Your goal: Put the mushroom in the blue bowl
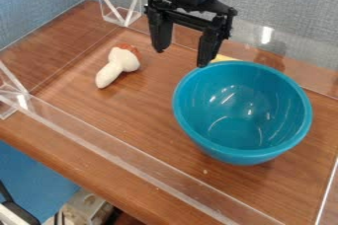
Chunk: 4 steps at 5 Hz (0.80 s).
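The brown wooden surface (79, 111) is closed in by low clear plastic walls (158, 150), and a pale blue wall stands behind it. The large round glossy teal-blue bowl (243, 112) sits at the right side, and nothing lies inside it. The small toy mushroom with cream-white stem and reddish-brown cap (118, 67) lies on its side to the left, well apart from the bowl. The black gripper (189, 41) hangs between them, pointing down, its jaws wide open and holding nothing. A small yellow object (226, 59) shows just behind the bowl's rim.

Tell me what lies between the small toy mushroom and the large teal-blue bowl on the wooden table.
Nothing lies on the table between the cream-stemmed, reddish-capped toy mushroom and the glossy teal-blue bowl: the camera view shows bare brown wood. The open black gripper hangs just behind that stretch.
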Each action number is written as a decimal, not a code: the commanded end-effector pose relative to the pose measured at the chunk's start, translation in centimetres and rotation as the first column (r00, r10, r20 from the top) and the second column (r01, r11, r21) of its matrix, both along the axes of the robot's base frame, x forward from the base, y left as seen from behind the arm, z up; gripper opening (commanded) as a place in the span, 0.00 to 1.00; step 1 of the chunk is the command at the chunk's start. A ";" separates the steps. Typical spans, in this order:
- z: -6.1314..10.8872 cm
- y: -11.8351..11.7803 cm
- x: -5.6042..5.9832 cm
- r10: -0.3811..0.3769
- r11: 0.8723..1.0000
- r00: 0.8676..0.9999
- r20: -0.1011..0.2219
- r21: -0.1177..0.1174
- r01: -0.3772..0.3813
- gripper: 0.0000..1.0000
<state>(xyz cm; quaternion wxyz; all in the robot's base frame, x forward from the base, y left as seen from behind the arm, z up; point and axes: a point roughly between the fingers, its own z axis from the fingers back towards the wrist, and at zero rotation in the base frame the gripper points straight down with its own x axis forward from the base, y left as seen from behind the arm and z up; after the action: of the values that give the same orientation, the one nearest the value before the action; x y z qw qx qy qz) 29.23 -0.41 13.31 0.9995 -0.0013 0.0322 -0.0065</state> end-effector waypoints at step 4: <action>-2.1 11.9 2.5 0.028 1.000 1.000 0.007 0.015 -0.028 1.00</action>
<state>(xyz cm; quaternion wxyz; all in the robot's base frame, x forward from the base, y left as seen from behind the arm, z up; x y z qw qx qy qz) 30.84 11.14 9.26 0.9980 -0.0060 0.0626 0.0102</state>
